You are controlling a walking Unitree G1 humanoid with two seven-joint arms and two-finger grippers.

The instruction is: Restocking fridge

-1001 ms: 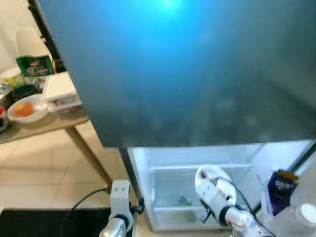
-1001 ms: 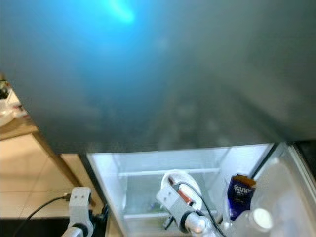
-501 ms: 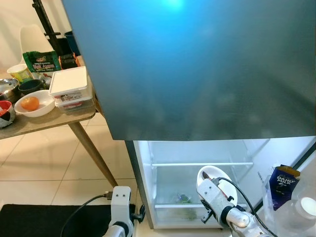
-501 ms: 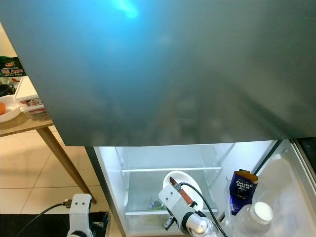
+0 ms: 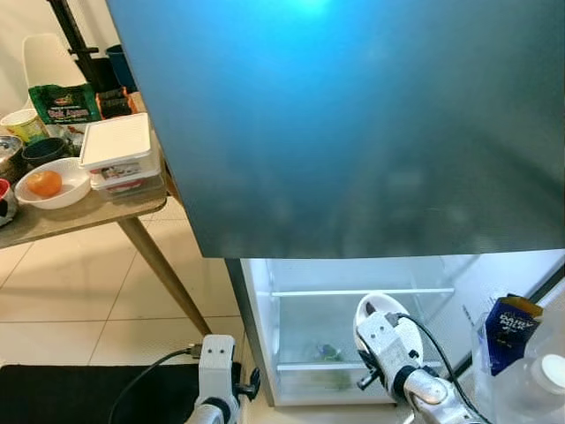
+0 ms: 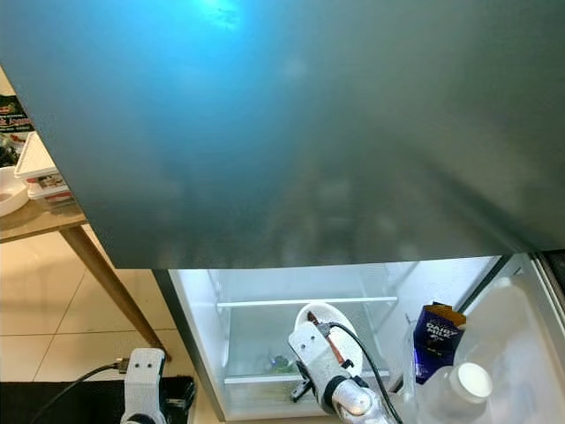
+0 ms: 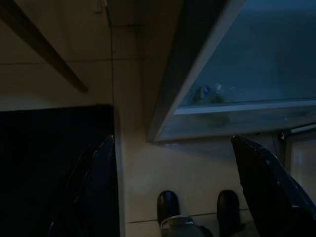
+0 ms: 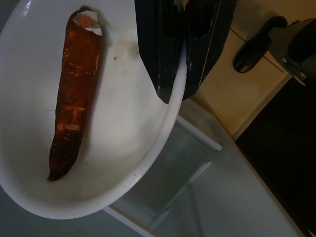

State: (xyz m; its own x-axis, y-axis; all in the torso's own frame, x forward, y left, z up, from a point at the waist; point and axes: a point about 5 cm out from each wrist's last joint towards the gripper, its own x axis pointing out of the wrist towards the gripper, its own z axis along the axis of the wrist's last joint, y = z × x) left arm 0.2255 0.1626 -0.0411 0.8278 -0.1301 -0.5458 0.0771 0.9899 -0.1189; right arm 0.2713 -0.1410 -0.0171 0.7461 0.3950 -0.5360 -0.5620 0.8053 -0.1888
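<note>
My right gripper [image 8: 177, 96] is shut on the rim of a white bowl [image 8: 113, 163], which holds one long orange-brown sweet potato. In the eye views the bowl [image 5: 374, 309] hangs in front of the fridge's open, lit lower compartment [image 5: 309, 327], just below its glass shelf [image 5: 362, 291]. Something small and green [image 5: 328, 352] lies on the lower shelf inside. My left gripper [image 7: 180, 187] hangs open low beside the fridge's left corner, over the floor, with nothing between its fingers.
The dark upper fridge door [image 5: 353, 124] stands shut overhead. The open lower door on the right holds a blue milk carton [image 5: 510, 331] and a white-capped bottle [image 5: 552, 373]. A wooden table [image 5: 88, 212] on the left carries a bowl with an orange [image 5: 46, 184] and a white box [image 5: 117, 155]. A black mat [image 5: 88, 393] lies below.
The head view has cleared of blur and shifted a little. The right gripper still holds the bowl before the open compartment, slightly nearer the shelf; the left arm stays low.
</note>
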